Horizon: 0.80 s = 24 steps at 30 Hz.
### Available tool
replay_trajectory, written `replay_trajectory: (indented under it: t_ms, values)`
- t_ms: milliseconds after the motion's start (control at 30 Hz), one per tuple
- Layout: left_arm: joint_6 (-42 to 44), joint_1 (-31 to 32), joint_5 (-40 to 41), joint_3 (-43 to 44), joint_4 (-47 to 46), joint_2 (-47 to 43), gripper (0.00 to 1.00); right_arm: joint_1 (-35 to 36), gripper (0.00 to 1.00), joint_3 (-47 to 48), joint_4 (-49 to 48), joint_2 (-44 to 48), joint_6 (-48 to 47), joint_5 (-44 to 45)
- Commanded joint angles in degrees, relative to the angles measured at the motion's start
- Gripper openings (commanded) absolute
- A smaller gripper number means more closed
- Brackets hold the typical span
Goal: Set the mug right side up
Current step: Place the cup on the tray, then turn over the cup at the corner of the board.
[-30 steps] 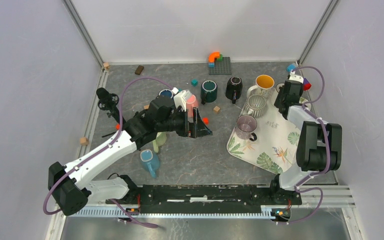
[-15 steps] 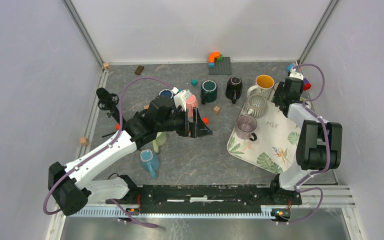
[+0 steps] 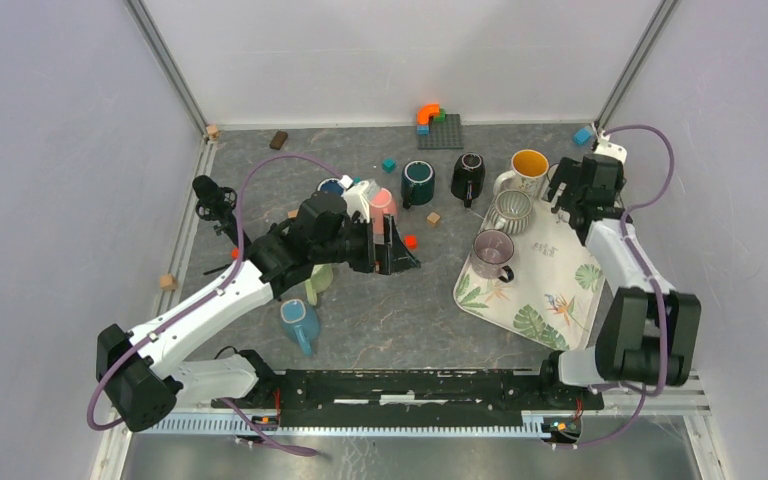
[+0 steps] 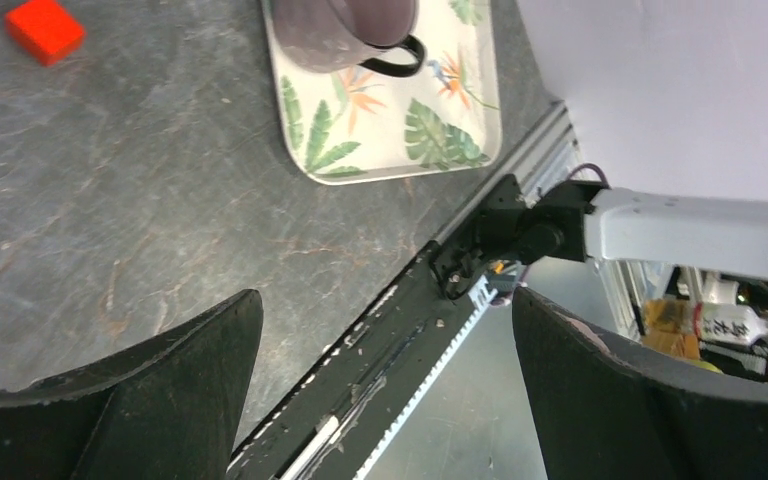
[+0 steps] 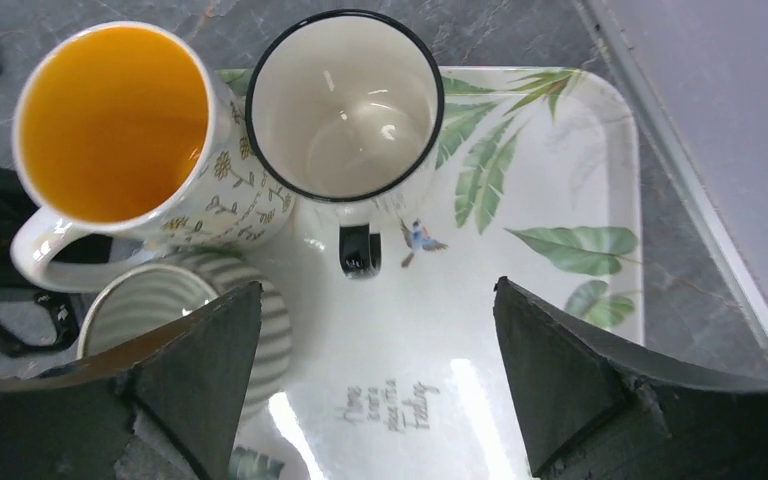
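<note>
Overhead, pale walls point(image 3: 50, 150) enclose grey tabletop point(image 3: 390, 310); mug point(image 5: 345, 110) stands upright.

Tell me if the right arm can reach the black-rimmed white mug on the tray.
Probably yes: its open pincer hangs above the mug, nothing between; the yellow mug crowds one side.

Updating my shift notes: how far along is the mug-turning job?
Done: the white black-rimmed mug stands mouth-up on the leaf-print tray. In hand: nothing; the right gripper hangs open above it, the left gripper open too. Left: probably just pulling the arm away.
</note>
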<state>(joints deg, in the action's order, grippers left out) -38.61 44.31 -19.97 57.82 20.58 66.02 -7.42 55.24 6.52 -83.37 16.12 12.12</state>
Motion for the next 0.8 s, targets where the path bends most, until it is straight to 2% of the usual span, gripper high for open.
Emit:
replay_trajectory:
  t_ms: [0, 133, 267, 400, 533, 767]
  values:
    - [3.0, -1.4, 7.2, 2.5, 4.6, -0.2, 1.0, -0.1, 0.94, -3.1, 2.1, 8.6, -0.1, -0.3]
    - [1.5, -2.0, 16.5, 1.0, 9.6, -2.5, 1.0, 1.8, 0.98, -6.9, 2.5, 15.1, -0.2, -3.7]
    - [-0.9, -2.0, 26.2, -1.0, 15.4, -5.7, 1.0, 6.5, 0.98, -9.6, 3.2, 19.4, -0.5, -5.1]
    - [-3.6, -2.0, 32.5, -1.3, 26.3, -9.5, 1.0, 13.0, 0.98, -10.9, 4.0, 22.2, -0.4, -6.3]
    - [-7.1, -2.0, 33.4, -3.4, 35.0, -16.4, 1.0, 16.6, 0.98, -12.3, 3.2, 24.4, 0.4, -8.3]
    - [-14.0, -1.8, 32.6, -5.4, 48.0, -23.2, 1.0, 18.0, 0.98, -13.4, 1.3, 27.0, 1.8, -12.0]
